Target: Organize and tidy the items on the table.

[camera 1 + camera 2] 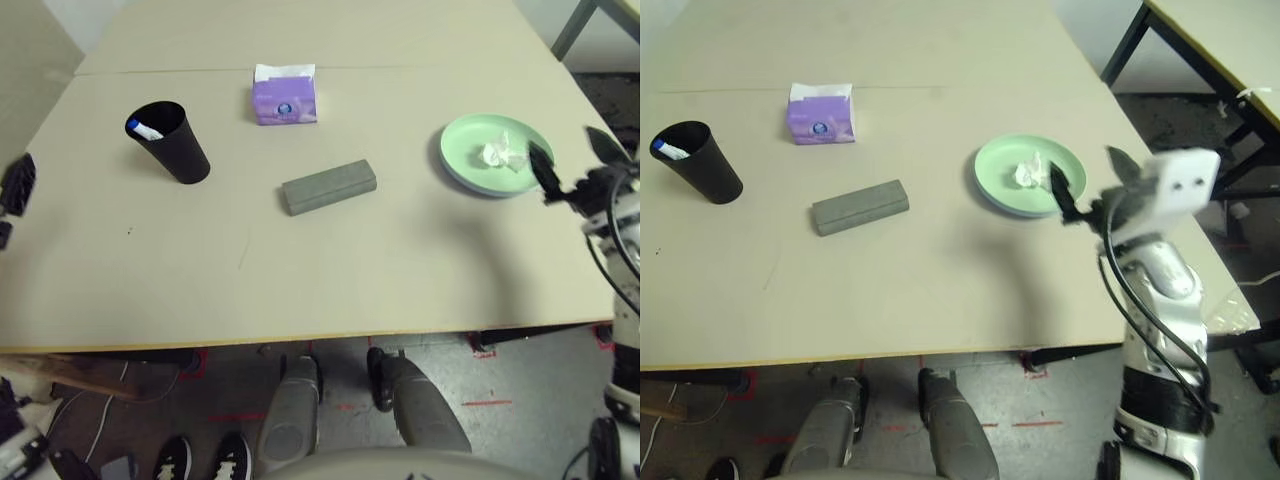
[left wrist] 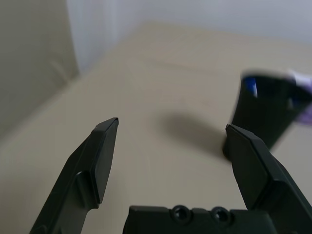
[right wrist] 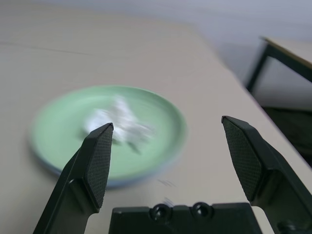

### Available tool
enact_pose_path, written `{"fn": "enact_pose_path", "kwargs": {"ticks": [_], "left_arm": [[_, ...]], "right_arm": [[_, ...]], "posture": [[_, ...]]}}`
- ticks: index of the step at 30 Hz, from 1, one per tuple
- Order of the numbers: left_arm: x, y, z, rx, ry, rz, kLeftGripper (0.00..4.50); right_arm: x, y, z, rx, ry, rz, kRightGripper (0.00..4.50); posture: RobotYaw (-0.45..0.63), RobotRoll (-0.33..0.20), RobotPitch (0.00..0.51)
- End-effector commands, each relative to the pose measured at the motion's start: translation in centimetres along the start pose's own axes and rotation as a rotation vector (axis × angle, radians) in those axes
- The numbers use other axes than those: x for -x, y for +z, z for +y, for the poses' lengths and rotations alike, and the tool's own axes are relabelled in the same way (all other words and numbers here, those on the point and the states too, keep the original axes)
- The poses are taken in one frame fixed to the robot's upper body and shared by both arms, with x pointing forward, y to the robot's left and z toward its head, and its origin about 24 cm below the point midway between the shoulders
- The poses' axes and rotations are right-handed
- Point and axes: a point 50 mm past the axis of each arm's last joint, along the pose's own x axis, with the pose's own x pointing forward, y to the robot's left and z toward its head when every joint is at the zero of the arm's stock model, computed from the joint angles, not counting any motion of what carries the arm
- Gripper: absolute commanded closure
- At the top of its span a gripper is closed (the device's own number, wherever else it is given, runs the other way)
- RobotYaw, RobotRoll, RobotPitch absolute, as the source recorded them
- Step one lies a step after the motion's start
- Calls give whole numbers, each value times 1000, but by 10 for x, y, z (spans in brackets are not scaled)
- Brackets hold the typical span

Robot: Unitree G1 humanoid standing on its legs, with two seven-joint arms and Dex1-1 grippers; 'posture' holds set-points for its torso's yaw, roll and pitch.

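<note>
The black cup (image 1: 170, 140) holds a blue-capped marker (image 1: 143, 128); the green plate (image 1: 992, 181) carries crumpled tissue (image 1: 1030, 172). Both the left pincer (image 2: 170, 146) and the right pincer (image 3: 168, 146) gape wide, empty.

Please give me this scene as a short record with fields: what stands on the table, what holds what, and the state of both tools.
table: pale beige top, seam across the far part
black cup: upright, on the robot's left, a blue-capped marker inside
tissue box: purple, far centre
grey case: closed, lying flat, centre
green plate: on the robot's right, crumpled tissue on it
left tool: open, empty
right tool: open, empty, facing the plate
</note>
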Motion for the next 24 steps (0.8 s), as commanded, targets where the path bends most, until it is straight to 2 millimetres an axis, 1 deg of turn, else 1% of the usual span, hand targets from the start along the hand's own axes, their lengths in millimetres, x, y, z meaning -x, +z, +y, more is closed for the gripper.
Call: {"fn": "enact_pose_path", "kwargs": {"ticks": [1,4,8,11,13,17,21,24], "left_arm": [[-2,-6,-18,-25,-68,16,22],[-5,-6,-27,-16,-82,14,22],[-5,-3,-28,-17,-85,12,22],[-5,1,-23,-22,-79,12,22],[-3,4,-23,-29,-75,13,22],[0,13,-20,-58,-65,15,22],[2,18,-17,-65,-63,17,22],[3,16,-19,-64,-66,22,22]], "right_arm": [[6,-12,1,-4,-17,20,0],[7,-22,5,-1,-6,39,0],[6,-27,16,-10,37,30,0],[5,-25,24,-31,53,12,0],[4,-23,27,-42,67,-1,0],[3,-18,33,-60,72,-19,0],[5,-21,34,-64,77,-14,0],[7,-20,33,-63,63,-16,0]], "posture": [[-51,0,273],[-47,0,272],[-37,0,276],[-29,0,277],[-27,0,278],[2,0,293],[2,0,296],[-4,0,290]]}}
